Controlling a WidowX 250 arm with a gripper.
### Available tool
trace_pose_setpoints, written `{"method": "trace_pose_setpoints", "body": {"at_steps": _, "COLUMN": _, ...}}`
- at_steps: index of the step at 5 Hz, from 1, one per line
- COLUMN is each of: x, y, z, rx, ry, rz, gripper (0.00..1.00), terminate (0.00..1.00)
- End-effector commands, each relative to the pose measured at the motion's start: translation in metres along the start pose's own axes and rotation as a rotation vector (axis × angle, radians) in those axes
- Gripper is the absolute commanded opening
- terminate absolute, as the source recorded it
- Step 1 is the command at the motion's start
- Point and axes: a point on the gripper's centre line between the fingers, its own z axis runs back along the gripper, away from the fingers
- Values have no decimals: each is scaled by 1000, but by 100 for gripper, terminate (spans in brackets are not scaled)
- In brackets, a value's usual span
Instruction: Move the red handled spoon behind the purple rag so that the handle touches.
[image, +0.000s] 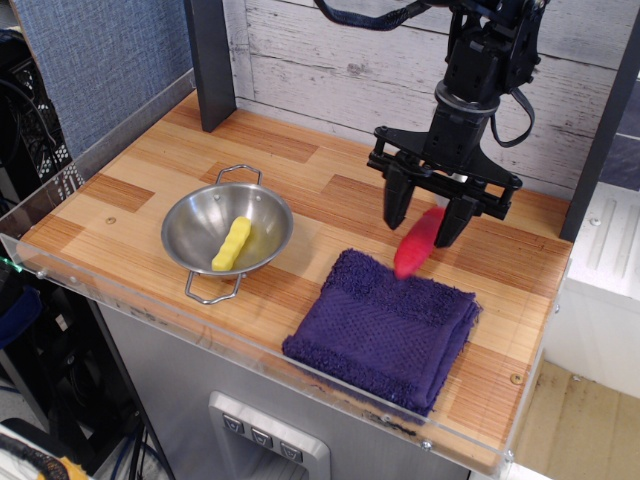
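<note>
The red handled spoon (415, 247) shows only its red handle, slightly blurred, slanting down from between the fingers to the back edge of the purple rag (385, 330). Its lower end is at or touching the rag's fuzzy rear edge. The metal bowl of the spoon is hidden behind the gripper. My gripper (420, 222) hangs just behind the rag, pointing down, with its fingers (394, 205) spread apart; the handle sits loose between them, nearer the right finger. The rag lies flat at the front right of the table.
A steel bowl (205, 225) with two wire handles stands at the front left and holds a yellow stick-shaped piece (231, 244). A dark post (210, 60) stands at the back left. A clear plastic rim (150, 300) runs along the table's front edge.
</note>
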Motion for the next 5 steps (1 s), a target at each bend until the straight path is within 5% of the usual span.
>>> {"method": "trace_pose_setpoints", "body": {"at_steps": 1, "x": -23, "y": 4, "z": 17, "rx": -38, "ry": -25, "rz": 9, "gripper": 100, "terminate": 0}}
{"method": "trace_pose_setpoints", "body": {"at_steps": 2, "x": -43, "y": 20, "z": 58, "rx": -44, "ry": -71, "rz": 52, "gripper": 100, "terminate": 0}}
{"method": "trace_pose_setpoints", "body": {"at_steps": 3, "x": -67, "y": 39, "z": 100, "rx": -80, "ry": -180, "rz": 108, "gripper": 100, "terminate": 0}}
{"method": "trace_pose_setpoints", "body": {"at_steps": 4, "x": -85, "y": 59, "z": 145, "rx": -93, "ry": -177, "rz": 129, "gripper": 100, "terminate": 0}}
{"method": "trace_pose_setpoints", "body": {"at_steps": 5, "x": -90, "y": 70, "z": 138, "rx": -159, "ry": -179, "rz": 61, "gripper": 100, "terminate": 0}}
